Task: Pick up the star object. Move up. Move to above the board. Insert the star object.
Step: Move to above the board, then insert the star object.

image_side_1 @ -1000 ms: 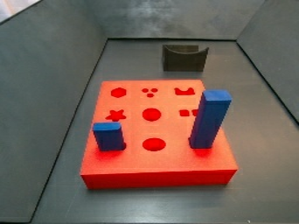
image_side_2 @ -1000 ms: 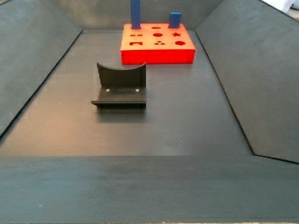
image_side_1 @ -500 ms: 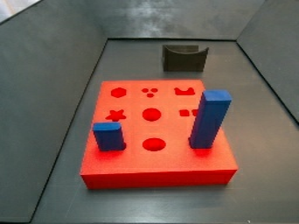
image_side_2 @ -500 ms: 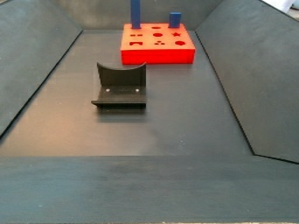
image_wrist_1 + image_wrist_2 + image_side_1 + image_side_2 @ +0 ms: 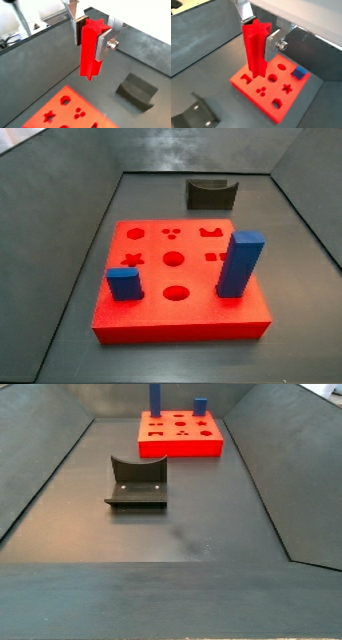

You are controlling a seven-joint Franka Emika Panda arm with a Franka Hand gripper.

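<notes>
In both wrist views the end effector (image 5: 92, 31) pinches the red star peg (image 5: 89, 50) between its silver fingers (image 5: 104, 44), the peg hanging straight down, its lower end in free air. The red board (image 5: 271, 85) lies well below the end effector, holes open, with a short blue block (image 5: 300, 74) near its far edge. The dark fixture (image 5: 137, 90) sits below, apart from the board, on the grey surface (image 5: 174, 534).

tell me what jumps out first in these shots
The star object, a tall red peg, hangs upright between the claw's silver fingers in both wrist views, high above the board. In both side views the board carries a tall blue block and a short blue block.
</notes>
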